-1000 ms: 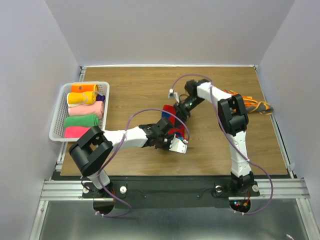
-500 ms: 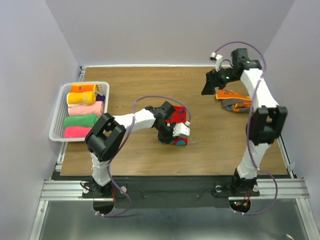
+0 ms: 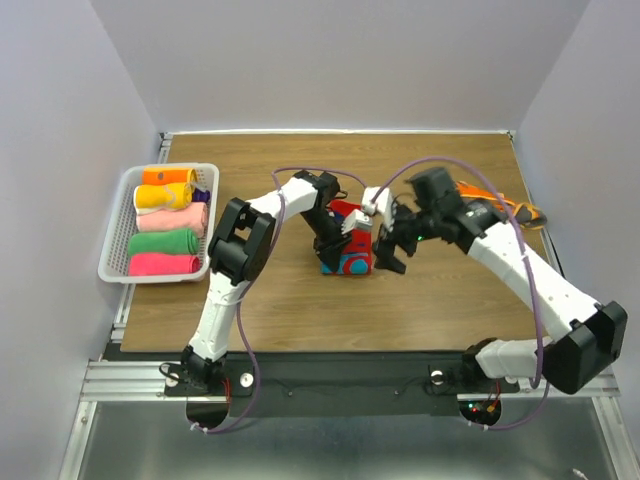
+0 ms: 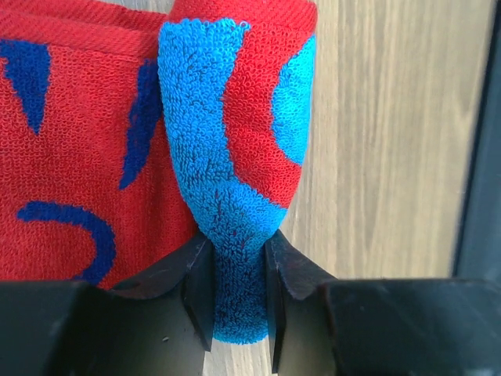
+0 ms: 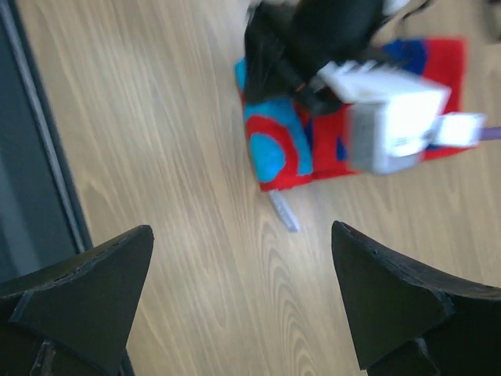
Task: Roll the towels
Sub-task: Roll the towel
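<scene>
While the left gripper (image 4: 239, 294) pinches the rolled-up blue-and-red end of the red towel with blue patterns (image 3: 350, 262), that towel lies near the middle of the table (image 3: 280, 320), with its flat part stretching toward the far side. Just to its right, the right gripper (image 5: 241, 235) hangs above the wood with its fingers spread wide and nothing between them. At the left edge, rolled towels (image 3: 165, 240) in orange, yellow, pink and green fill the white basket (image 3: 115, 235), and a crumpled orange towel (image 3: 500, 210) lies at the far right.
</scene>
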{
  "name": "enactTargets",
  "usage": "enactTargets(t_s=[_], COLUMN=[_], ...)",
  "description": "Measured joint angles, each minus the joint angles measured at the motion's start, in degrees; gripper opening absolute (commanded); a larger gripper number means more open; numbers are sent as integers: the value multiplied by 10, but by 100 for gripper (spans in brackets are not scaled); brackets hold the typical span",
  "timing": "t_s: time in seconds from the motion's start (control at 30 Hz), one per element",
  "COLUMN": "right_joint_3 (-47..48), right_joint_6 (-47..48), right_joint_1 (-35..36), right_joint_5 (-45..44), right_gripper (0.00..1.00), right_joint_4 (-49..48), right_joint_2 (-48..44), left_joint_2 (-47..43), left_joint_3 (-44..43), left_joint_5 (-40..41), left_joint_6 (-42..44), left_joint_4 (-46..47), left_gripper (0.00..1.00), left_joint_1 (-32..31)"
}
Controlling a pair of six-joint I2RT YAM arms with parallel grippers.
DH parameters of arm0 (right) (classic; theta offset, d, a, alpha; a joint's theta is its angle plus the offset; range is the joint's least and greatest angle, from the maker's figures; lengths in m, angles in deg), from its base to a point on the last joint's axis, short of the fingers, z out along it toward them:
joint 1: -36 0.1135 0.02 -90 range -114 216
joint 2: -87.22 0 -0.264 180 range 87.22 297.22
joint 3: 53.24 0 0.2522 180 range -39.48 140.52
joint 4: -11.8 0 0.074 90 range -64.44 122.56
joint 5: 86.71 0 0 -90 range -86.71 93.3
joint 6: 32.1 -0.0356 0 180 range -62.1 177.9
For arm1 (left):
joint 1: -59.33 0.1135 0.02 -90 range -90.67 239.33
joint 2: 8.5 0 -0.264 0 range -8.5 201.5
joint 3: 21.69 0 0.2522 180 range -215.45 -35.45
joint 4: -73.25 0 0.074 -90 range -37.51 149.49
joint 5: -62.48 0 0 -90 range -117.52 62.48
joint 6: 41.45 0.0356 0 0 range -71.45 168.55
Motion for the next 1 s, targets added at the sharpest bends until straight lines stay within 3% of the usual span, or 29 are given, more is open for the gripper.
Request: enactTargets(t_s=[0.27, 0.43, 0.8, 0.9, 0.97, 1.0], right_joint_3=[-103, -143, -183, -183, -184, -186], right_joint_6=[36, 55, 68, 68, 67, 66], right_joint_1=[133, 198, 211, 211, 211, 211], right_joint_5=[-159, -197, -240, -240, -238, -237], right_gripper=[98, 96, 90, 72, 48, 42], right_joint_4=[-93, -169, -279, -298, -306, -311], right_joint_2=[35, 60, 168, 183, 197, 202], left_joint_2=[34, 35, 43, 44, 45, 45], left_joint_3=[-35, -14, -6, -7, -7, -7], left_joint_5=[-39, -68, -94, -97, -98, -98], left_joint_6=[5, 2, -21, -25, -28, -30], left_joint_4=[-53, -63, -87, -89, -90, -90], left_gripper=[38, 39, 46, 47, 48, 49], left_joint_1=[11, 16, 16, 17, 17, 17])
